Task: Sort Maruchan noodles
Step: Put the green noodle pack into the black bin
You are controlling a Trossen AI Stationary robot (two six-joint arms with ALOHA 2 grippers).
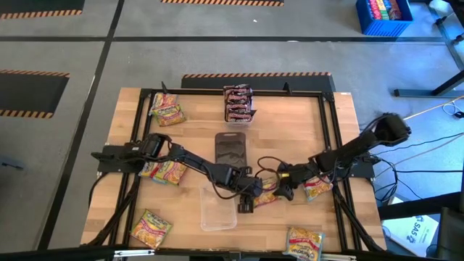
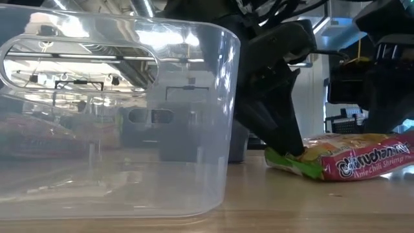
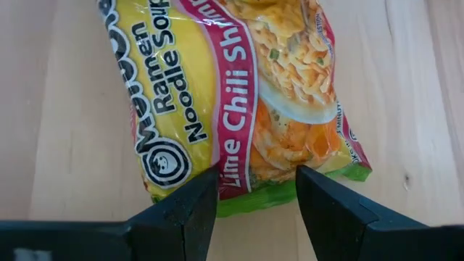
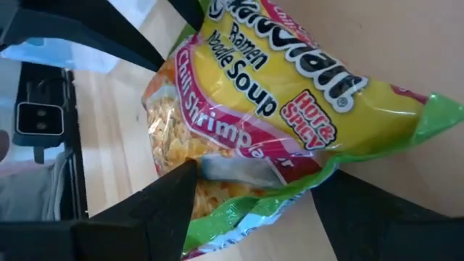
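A yellow-pink Maruchan noodle packet (image 1: 267, 197) lies flat on the wooden table between my two grippers, right of a clear plastic tray (image 1: 217, 208). My left gripper (image 3: 257, 210) comes from the left and stands open over the packet's one green end. My right gripper (image 4: 254, 206) comes from the right, open, with its fingers at the packet's other, crumpled green end (image 4: 239, 210). Several more noodle packets lie scattered on the table, among them a packet (image 1: 317, 187) under my right arm and a packet (image 1: 163, 171) under my left arm. My left gripper is open, and one fingertip (image 2: 289, 144) rests on the packet's green end (image 2: 292, 160), slanting down from above. The two fingers stand apart over that end, which is wider than the gap between them. The packet lies on the table. Whether my right gripper touches the packet, I cannot tell.
A dark grey bin stands at the table's middle. Behind it stands a tray of dark packets (image 1: 238, 105). Loose packets lie far left (image 1: 167, 109), near left (image 1: 150, 226) and near right (image 1: 304, 243). The clear tray's wall (image 2: 129, 116) fills the low view's left.
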